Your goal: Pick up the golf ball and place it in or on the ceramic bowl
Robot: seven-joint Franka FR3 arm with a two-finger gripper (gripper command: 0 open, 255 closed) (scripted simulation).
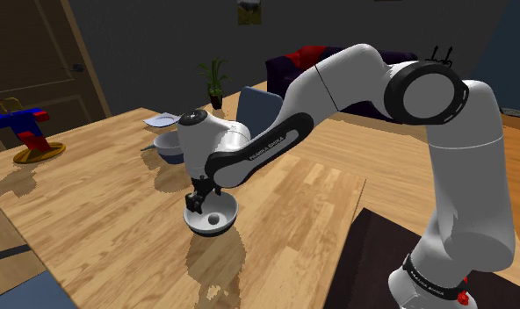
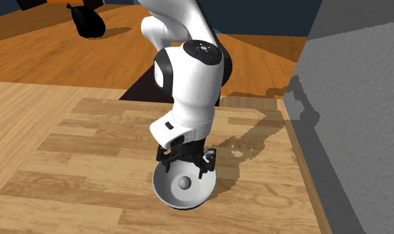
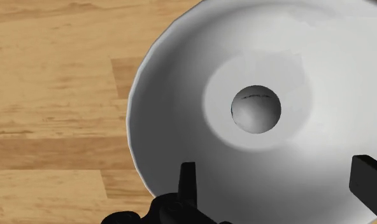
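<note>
A white bowl (image 1: pixel 232 209) stands on the wooden table (image 1: pixel 109 219). A pale golf ball (image 1: pixel 216 217) rests in its bottom, free of the fingers. My black gripper (image 1: pixel 201 200) hangs just above the bowl's rim, pointing down, its fingers open. In the second exterior view the gripper (image 2: pixel 186 161) sits over the bowl (image 2: pixel 164 189), with the ball (image 2: pixel 184 183) below it. In the wrist view the ball (image 3: pixel 256 109) lies in the centre of the bowl (image 3: pixel 162 114), ahead of the gripper (image 3: pixel 277 170), whose two fingers stand wide apart.
A second, bluish bowl (image 1: pixel 170 146) and a white dish (image 1: pixel 162 119) stand farther back on the table. A red and blue toy (image 1: pixel 25 132) stands at the far left. A blue chair (image 1: pixel 260 107) is behind the arm. A grey wall (image 2: pixel 362 133) borders the table.
</note>
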